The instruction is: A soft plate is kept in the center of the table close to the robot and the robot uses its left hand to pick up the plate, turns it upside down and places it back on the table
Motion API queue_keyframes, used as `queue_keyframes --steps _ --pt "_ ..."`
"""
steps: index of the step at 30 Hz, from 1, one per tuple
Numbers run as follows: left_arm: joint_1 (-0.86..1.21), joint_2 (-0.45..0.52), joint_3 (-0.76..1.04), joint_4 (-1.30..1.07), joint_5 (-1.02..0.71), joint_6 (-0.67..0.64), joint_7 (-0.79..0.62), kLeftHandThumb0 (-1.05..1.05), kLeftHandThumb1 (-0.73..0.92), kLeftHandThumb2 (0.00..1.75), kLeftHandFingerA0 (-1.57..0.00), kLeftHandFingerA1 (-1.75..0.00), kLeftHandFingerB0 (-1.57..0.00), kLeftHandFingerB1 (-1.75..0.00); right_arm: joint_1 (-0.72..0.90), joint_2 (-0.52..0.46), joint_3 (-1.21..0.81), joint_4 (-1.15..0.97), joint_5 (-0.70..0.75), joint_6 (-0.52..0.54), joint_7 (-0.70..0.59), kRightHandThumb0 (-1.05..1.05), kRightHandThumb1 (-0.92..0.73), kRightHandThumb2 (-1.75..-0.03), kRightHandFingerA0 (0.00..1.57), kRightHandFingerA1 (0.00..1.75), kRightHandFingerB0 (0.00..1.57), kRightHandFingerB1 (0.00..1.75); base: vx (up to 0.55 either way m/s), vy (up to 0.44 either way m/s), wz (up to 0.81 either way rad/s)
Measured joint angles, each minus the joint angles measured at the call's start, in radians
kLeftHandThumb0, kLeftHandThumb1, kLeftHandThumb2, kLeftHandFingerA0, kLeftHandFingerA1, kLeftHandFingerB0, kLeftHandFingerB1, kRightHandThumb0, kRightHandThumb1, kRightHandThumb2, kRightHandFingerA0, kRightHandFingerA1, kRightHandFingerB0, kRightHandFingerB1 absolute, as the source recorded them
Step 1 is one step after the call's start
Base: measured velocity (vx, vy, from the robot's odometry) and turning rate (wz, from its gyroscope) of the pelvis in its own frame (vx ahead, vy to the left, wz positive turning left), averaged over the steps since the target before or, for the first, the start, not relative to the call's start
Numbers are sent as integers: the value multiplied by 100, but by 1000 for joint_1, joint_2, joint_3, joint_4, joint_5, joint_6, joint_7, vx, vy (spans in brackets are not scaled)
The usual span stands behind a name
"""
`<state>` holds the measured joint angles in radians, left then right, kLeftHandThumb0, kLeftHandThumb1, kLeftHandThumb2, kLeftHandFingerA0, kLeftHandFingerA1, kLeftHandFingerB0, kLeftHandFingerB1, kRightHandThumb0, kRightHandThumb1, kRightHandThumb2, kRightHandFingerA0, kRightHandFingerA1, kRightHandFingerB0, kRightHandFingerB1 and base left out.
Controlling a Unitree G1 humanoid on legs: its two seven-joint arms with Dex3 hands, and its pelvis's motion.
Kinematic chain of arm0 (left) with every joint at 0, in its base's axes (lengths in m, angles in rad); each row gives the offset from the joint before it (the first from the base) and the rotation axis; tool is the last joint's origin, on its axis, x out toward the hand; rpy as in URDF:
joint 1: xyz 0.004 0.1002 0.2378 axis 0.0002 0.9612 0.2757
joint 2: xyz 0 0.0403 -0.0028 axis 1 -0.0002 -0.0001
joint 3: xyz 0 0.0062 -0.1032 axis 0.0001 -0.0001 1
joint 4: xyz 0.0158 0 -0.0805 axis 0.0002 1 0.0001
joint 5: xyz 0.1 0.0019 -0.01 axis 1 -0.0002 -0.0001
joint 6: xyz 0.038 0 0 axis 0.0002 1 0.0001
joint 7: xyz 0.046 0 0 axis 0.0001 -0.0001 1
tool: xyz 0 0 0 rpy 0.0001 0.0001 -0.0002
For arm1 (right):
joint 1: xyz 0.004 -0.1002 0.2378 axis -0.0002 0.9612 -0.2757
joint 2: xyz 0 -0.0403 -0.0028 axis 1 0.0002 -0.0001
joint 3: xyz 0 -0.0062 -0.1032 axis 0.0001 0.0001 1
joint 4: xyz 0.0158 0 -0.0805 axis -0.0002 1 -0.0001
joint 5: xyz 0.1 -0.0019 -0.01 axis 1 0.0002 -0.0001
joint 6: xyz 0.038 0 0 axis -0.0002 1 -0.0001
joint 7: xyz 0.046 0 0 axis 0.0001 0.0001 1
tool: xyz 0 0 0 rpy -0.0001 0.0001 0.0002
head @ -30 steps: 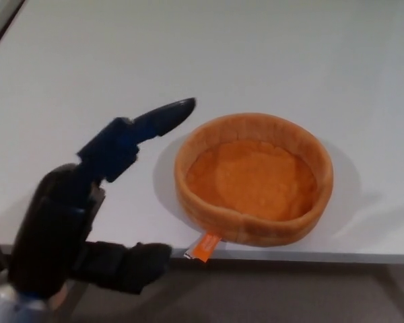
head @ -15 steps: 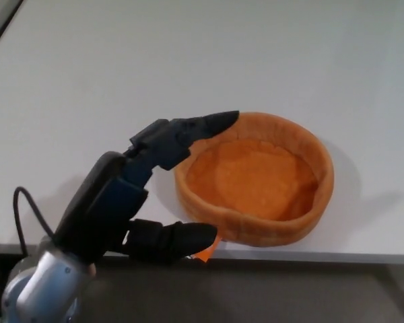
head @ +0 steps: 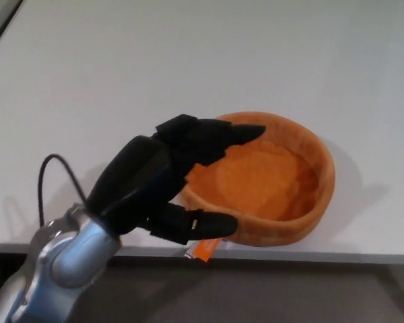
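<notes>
You're seeing one orange plate (head: 269, 182) lying just right of one left hand (head: 165, 178), whose fingers are held apart over its rim, gripping nothing.

White table (head: 188, 60), orange soft plate (head: 303, 202) lying upright near its front edge, tag overhanging.

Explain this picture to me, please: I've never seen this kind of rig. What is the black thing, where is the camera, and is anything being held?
The camera sits on a humanoid robot's head, looking down at a white table. The black thing is the robot's left hand, a thumb and two thick fingers on a silver forearm. Its fingers reach over the near-left rim of a soft orange plate with raised sides, the thumb outside that rim. The plate rests upright on the table by the near edge, not yet gripped or lifted. A small orange tag hangs off the edge. The right hand is out of view.
</notes>
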<state>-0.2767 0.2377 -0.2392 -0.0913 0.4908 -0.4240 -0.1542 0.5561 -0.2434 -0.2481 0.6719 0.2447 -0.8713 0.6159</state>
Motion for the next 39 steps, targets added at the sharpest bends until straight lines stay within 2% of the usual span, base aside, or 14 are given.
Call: queue_keyframes --steps 1,4,6,7,12,13,17,22,27,28,33,34,37,39 --pt "-16 6 -13 14 17 0 1 -90 78 64 -26 -39 -26 -29 1 0 0 -4 1 2 0 -70 -64 -98 47 53 27 47 0 0 0" --pt "-59 18 -53 58 59 2 2 -91 78 65 -26 -39 -26 -29 -2 0 -1 -5 0 3 0 -70 -80 -65 56 38 33 33 0 0 0" --pt "-93 28 -84 94 97 8 3 -93 79 65 -27 -39 -27 -29 -2 -1 -1 -4 2 4 2 -78 -68 -100 46 51 25 46 0 0 0" --pt "-107 30 -99 109 114 11 4 -94 80 65 -27 -39 -27 -30 -1 -1 -1 -6 3 4 3 -70 -79 -65 54 39 33 32 0 0 0" --pt "-126 32 -149 157 178 26 10 -95 80 65 -26 -39 -26 -29 24 -1 1 -54 13 22 10 -69 -64 -98 45 53 26 47 0 0 0" --pt "-131 32 -158 171 189 29 13 -95 80 65 -26 -39 -25 -29 24 -1 1 -56 15 24 11 -69 -80 -65 54 40 33 33 0 0 0" --pt "-153 32 -192 230 230 36 27 -101 68 77 -29 -43 -25 -33 25 -2 1 -67 16 31 10 -71 -79 -64 54 37 34 32 0 0 0" --pt "-187 33 -231 308 285 49 46 -95 79 65 -34 -37 -30 -30 25 -1 1 -80 18 46 8 -73 -65 -101 47 54 23 46 0 0 0" --pt "-216 44 -261 369 339 75 69 -92 78 65 -35 -39 -30 -31 25 -2 1 -92 6 49 -9 -79 -69 -100 47 52 25 46 0 0 0" --pt "-219 47 -266 380 350 78 77 -92 79 65 -34 -41 -31 -31 25 -2 1 -92 1 49 -15 -71 -80 -65 57 38 33 33 0 0 0" --pt "-237 71 -318 447 409 84 113 -90 80 65 -34 -41 -30 -31 -1 -6 -1 -33 -11 37 -29 -69 -66 -101 49 55 25 48 0 0 0" --pt "-239 76 -327 452 417 85 115 -95 69 78 -34 -45 -28 -36 -2 -6 -1 -31 -12 34 -31 -69 -81 -65 58 40 35 35 0 0 0" --pt "-261 96 -373 468 459 85 116 -96 68 80 -35 -46 -29 -37 7 -7 1 -59 -17 30 -36 -70 -81 -66 58 39 33 34 0 0 0" --pt "-277 109 -399 477 489 88 119 -95 67 82 -34 -46 -28 -37 15 -7 5 -77 -17 29 -37 -71 -66 -99 49 54 27 48 0 0 0"
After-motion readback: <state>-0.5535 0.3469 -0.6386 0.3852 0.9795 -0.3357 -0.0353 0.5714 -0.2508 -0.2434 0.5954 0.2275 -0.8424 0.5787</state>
